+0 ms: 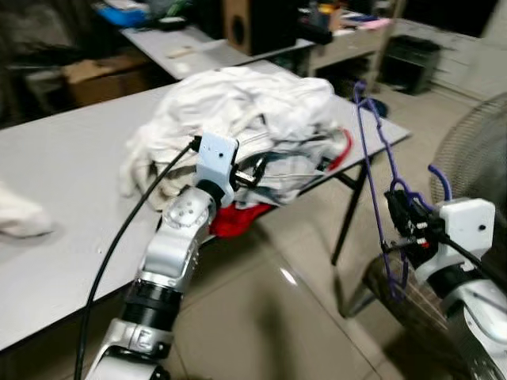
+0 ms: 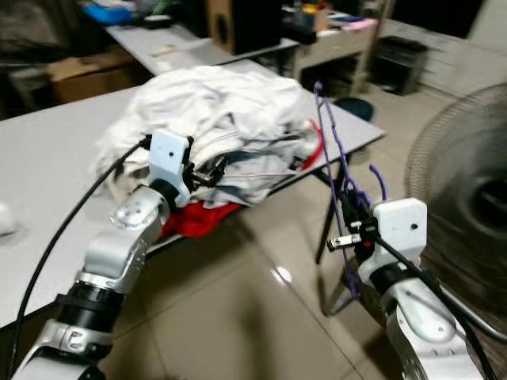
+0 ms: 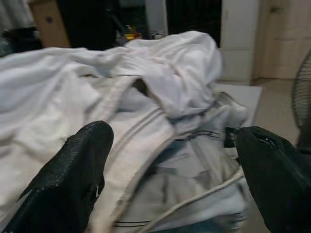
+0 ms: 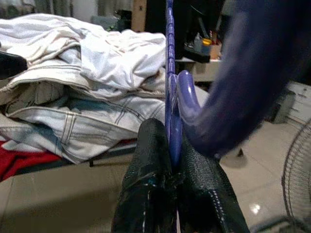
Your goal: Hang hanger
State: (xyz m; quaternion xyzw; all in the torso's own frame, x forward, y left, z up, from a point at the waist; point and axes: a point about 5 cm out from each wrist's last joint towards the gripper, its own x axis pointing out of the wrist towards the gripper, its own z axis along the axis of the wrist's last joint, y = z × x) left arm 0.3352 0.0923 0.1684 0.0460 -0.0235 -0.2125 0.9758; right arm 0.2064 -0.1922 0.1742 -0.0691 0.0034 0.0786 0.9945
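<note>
While the pile of clothes (image 1: 245, 119) is lying heaped on the grey counter (image 1: 63, 158), the right end effector (image 1: 404, 229) is sitting off the counter's near corner, out over the tiled floor (image 1: 277, 317), clenched on the purple hanger (image 1: 376, 158). Its two black fingers (image 4: 150, 194) are pressing together on the hanger's thin rod in the right wrist view. The hanger is standing roughly upright, its top rising level with the pile and its lower part hanging beside the end effector, apart from the counter edge.

Left end effector (image 1: 252, 172) is reaching in at the near side of the pile, fingers spread wide and released, nothing between them; in the left wrist view the fingertips (image 3: 82, 160) are framing pale denim and white cloth. Whether they are touching the fabric, cannot tell.

A red garment (image 1: 238, 218) is poking out from under the pile at the counter's edge, just beside the left wrist. A standing fan (image 1: 475, 150) is showing beyond the right arm, away from the counter. A wooden speaker box (image 1: 238, 24) is sitting on a second counter behind the pile.
</note>
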